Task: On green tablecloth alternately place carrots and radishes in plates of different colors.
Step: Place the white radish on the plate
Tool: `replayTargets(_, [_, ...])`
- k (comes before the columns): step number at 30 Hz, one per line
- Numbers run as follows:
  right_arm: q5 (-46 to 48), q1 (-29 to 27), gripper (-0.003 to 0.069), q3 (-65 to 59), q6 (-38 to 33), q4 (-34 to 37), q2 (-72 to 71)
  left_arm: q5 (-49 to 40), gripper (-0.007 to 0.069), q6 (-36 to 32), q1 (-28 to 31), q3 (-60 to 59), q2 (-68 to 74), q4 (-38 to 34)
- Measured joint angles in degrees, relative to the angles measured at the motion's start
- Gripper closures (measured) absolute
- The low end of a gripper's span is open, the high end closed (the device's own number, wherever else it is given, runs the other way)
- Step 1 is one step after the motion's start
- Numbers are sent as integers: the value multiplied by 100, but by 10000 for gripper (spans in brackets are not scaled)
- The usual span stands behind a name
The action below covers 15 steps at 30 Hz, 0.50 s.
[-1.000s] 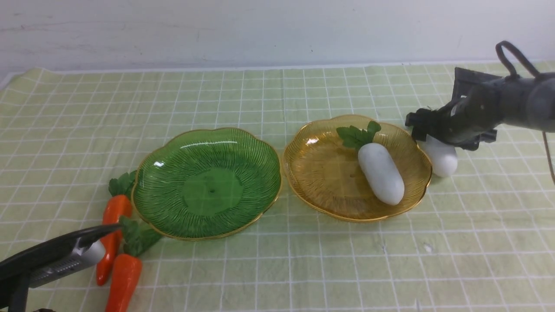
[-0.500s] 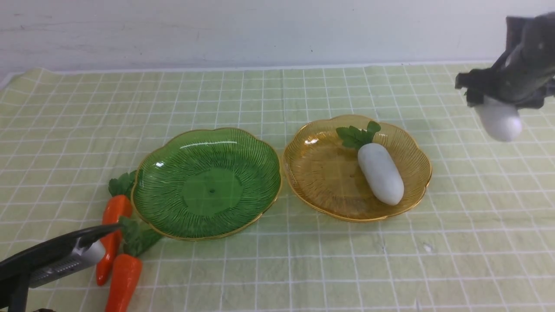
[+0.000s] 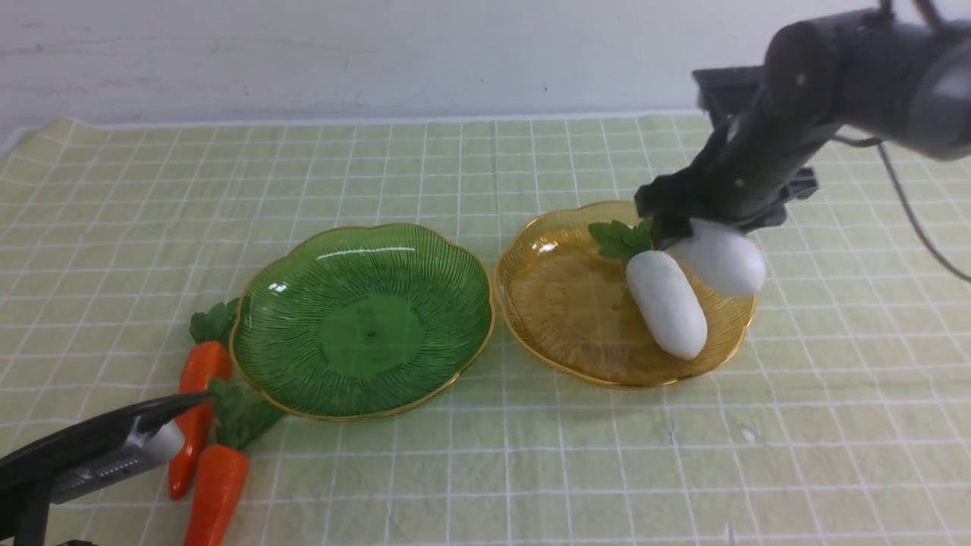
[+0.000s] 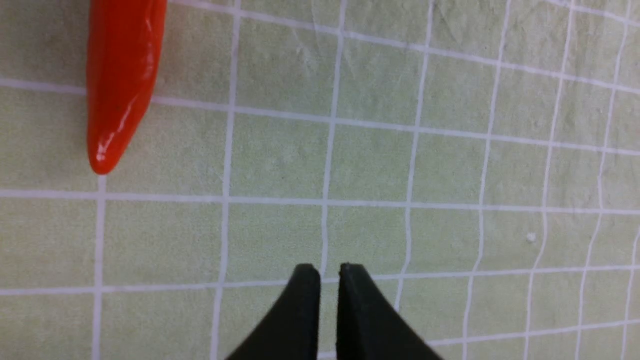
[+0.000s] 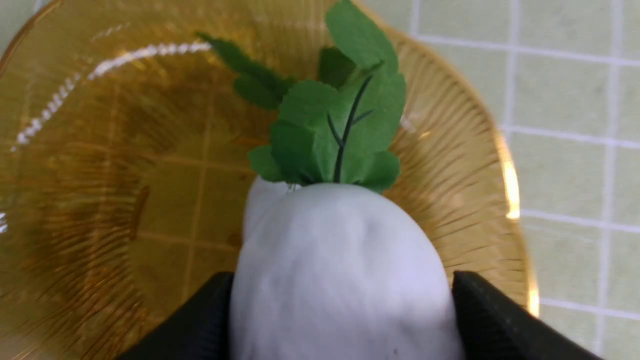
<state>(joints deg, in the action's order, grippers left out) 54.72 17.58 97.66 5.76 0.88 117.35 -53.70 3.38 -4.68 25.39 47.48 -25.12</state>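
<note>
One dark left tool [image 4: 330, 272] reaches in at the near left of the tabletop, its tips drawn close with just a narrow gap between them and nothing pinched. Beside it in the front view lie two glossy orange toy carrots, tapered and topped with dark green leaves: the farther carrot [image 3: 196, 409] is partly hidden by the tool, and the nearer carrot [image 3: 216, 493] runs out of view at the near edge. Both rest on the pale green cloth [image 3: 485, 485] with its white grid, their leaves reaching the rim of the next thing along, a translucent green ribbed plate [image 3: 372, 334] with a scalloped gold edge. The plate holds neither vegetable.

Just to the right sits a matching amber-yellow plate [image 3: 576, 334]. Inside it, on the right part, lies a plump matte white toy radish [image 3: 667, 303], its green leaves pointing toward the far side. Above that plate's right part, the dark right tool [image 5: 342, 290] pinches a second white radish [image 5: 342, 320] between its tips, raised over the one lying there. A dark cable [image 3: 914, 220] hangs in a curve from the right arm [image 3: 857, 83].
</note>
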Motion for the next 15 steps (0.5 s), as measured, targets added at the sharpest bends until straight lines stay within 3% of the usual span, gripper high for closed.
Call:
replayTargets(4, [8, 230, 163, 0, -1, 6, 95, 0, 558, 0, 0, 0, 0, 0])
replayTargets(10, [670, 330, 4, 257, -6, -153, 101, 0, 482, -50, 0, 0, 0, 0])
replayTargets(15, [1475, 330, 9, 902, -30, -541, 101, 0, 438, -62, 0, 0, 0, 0])
